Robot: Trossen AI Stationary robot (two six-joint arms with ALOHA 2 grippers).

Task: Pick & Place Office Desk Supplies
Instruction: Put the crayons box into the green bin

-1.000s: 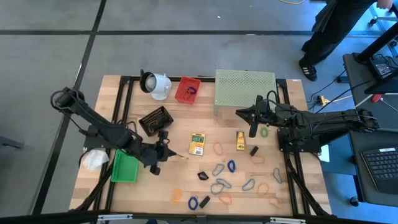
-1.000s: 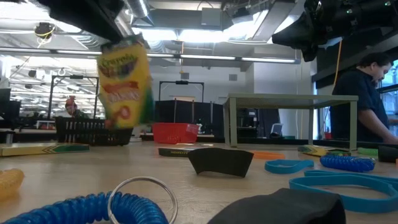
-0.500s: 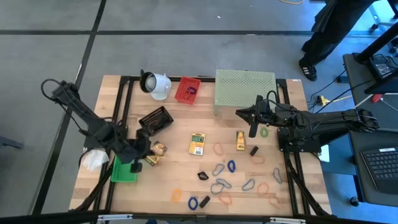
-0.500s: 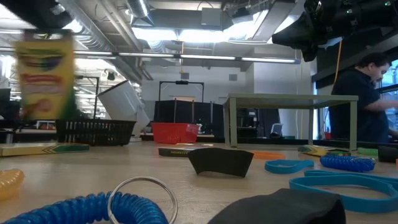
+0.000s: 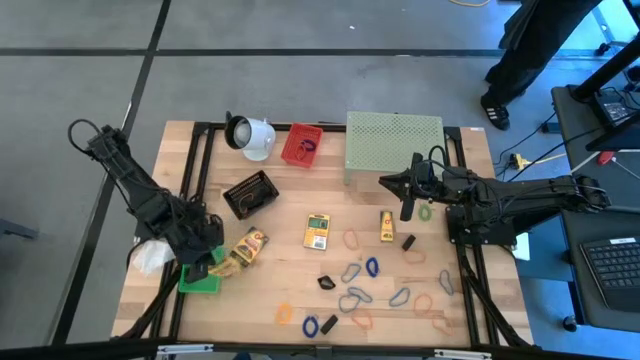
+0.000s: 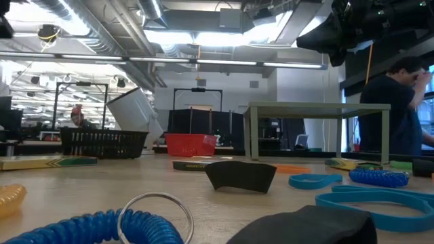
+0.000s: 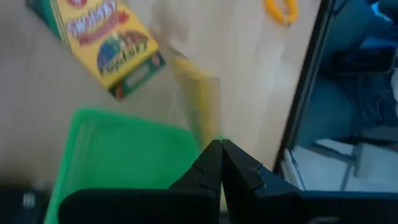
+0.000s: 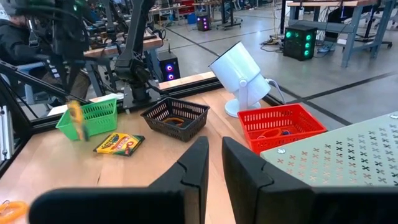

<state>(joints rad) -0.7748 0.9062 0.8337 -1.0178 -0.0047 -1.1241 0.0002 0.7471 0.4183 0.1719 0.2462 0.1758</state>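
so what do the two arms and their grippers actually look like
Both arms are dark, nearly black, built of slim jointed segments with thin black cables looped along them. The left arm carries a cable loop at its upper joint. The right arm looks bulkier near its base. The left gripper has two black angular fingers that taper to flat tips; the right gripper has two broad matte black fingers. No markings are visible.

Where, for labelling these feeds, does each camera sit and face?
High: above the table, facing straight down; left arm, right arm show.
Low: tabletop level, facing the room; right arm overhead.
Left wrist: looks down past its fingers at green basket.
Right wrist: looks across table past its fingers.
Shared: crayon box, in high and both wrist views.
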